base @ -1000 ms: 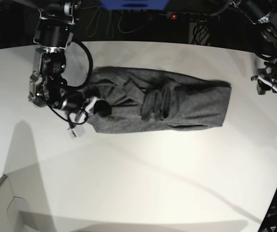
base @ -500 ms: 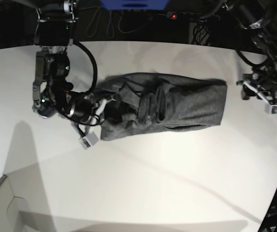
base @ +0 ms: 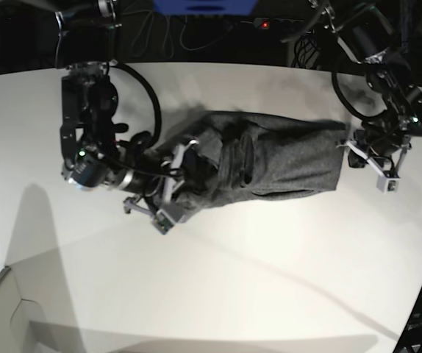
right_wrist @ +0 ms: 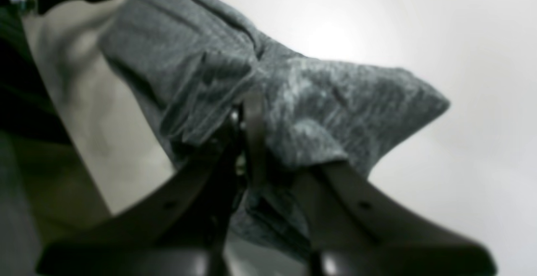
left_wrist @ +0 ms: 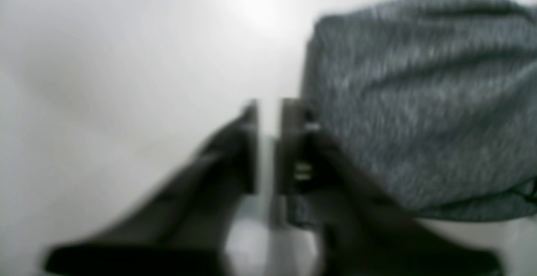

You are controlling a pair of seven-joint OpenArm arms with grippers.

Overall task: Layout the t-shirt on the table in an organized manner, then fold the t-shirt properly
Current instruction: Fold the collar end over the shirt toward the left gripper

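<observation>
Item one, the t-shirt (base: 270, 165): you are looking at a dark-grey heather garment lying bunched and creased across the far middle of the table (base: 218, 287), long axis running side to side in the base view.

Item two, the right gripper (base: 173, 193): you are seeing it clamping the shirt's end on the base view's left, its jaws pressed together on a fold of knit (right_wrist: 260, 100), which is bulging up around them.

Item three, the left gripper (base: 364, 156): you are seeing it sitting at the shirt's opposite edge, jaws drawn nearly together with only a thin slit between the fingers (left_wrist: 247, 141); the cloth (left_wrist: 419, 100) is lying just beside them, and you cannot tell whether any is pinched.
</observation>
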